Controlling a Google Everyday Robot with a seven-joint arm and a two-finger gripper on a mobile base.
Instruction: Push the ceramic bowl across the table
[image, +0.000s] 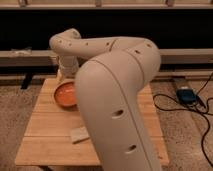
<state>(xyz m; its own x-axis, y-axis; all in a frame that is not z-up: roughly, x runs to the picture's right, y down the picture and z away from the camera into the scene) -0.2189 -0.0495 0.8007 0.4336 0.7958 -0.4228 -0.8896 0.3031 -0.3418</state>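
Observation:
The orange-red ceramic bowl (65, 95) sits on the far left part of the light-wood table (47, 137). My large white arm hides its right side. My gripper (64, 78) hangs from the wrist just behind the bowl's far rim, close to it or touching it; I cannot tell which.
A small pale block (79, 134) lies on the table's near half, partly behind my arm. A low ledge (25, 57) runs along the dark wall behind the table. A blue device (187, 95) and black cables lie on the floor at the right.

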